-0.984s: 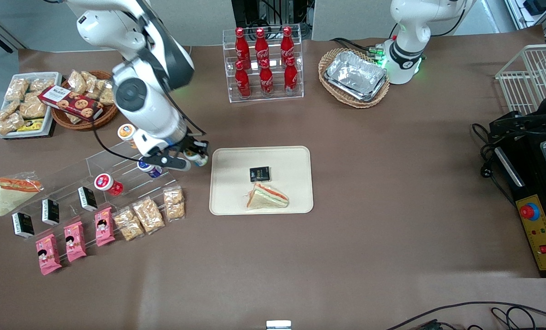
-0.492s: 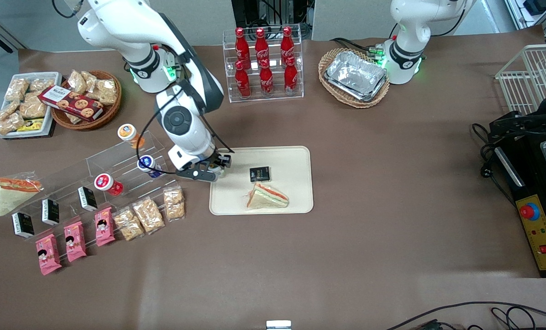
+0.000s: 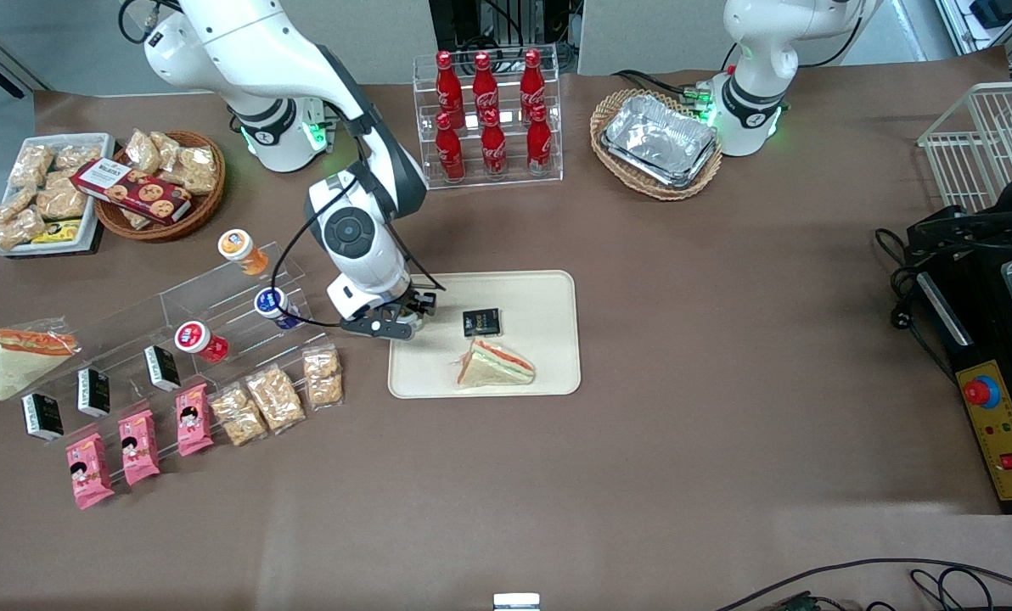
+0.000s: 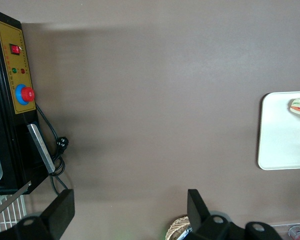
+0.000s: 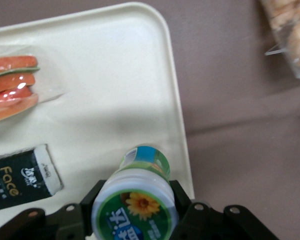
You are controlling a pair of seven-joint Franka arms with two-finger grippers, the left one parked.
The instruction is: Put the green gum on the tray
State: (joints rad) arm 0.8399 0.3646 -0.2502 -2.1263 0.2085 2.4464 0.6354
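— Where is the green gum (image 5: 135,202) now?

— In the end effector (image 3: 400,323), closed on its sides, over the tray (image 3: 548,293) edge near the working arm.

— Is it hard to handle?

— Light, stiff, smooth plastic, I think; holding the middle of the body is safest.

The front view looks steeply down on the whole table from high up, the right wrist view looks close down past the gripper (image 5: 135,212) onto the tray (image 5: 115,90), and the left wrist view, from higher, shares that tray's edge.
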